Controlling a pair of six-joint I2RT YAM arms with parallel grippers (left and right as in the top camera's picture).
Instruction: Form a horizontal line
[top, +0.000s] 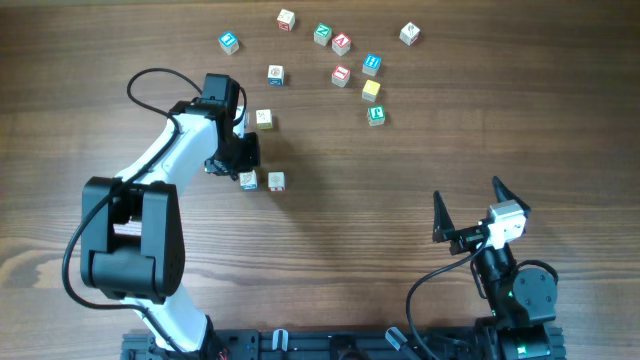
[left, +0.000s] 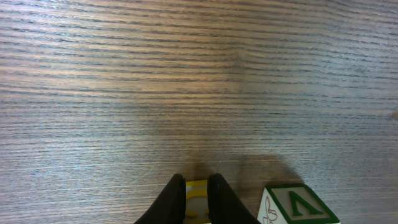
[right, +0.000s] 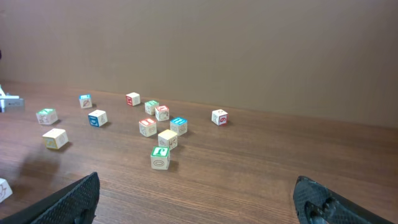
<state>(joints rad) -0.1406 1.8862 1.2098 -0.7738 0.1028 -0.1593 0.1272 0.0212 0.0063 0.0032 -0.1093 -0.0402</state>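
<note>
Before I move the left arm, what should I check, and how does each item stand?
1. Is the left gripper shut on a cube: not ok, it holds none.
2. Is the cube nearest the left gripper touching the green-lettered cube: not ok, a gap shows between them.
3. Are those two level in one row, seen from overhead: ok.
4. Is the cube nearest the left gripper resting on the table: cannot tell.
5. Is the right gripper open and away from that pair: ok.
</note>
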